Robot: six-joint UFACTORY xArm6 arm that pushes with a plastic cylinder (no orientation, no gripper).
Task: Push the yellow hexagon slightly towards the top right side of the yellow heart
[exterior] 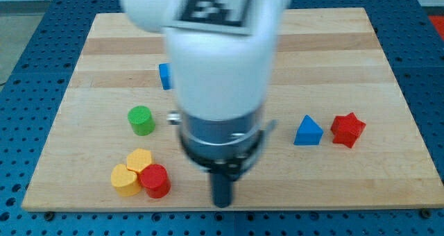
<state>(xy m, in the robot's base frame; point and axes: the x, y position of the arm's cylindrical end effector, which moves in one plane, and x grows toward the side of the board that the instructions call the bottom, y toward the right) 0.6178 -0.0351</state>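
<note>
Two yellow blocks lie touching at the view's lower left. The upper one (pixel 140 159) looks like the hexagon and the lower left one (pixel 124 180) looks like the heart. A red cylinder (pixel 156 181) touches both on their right. My tip (pixel 222 204) is near the board's bottom edge, to the right of the red cylinder and clear of all three blocks. The arm's white body hides the middle of the board.
A green cylinder (pixel 141 120) stands above the yellow pair. A blue block (pixel 164 76) shows partly behind the arm at upper left. A blue triangle (pixel 308 131) and a red star (pixel 347 130) sit side by side at the right. The wooden board (pixel 333 55) ends just below my tip.
</note>
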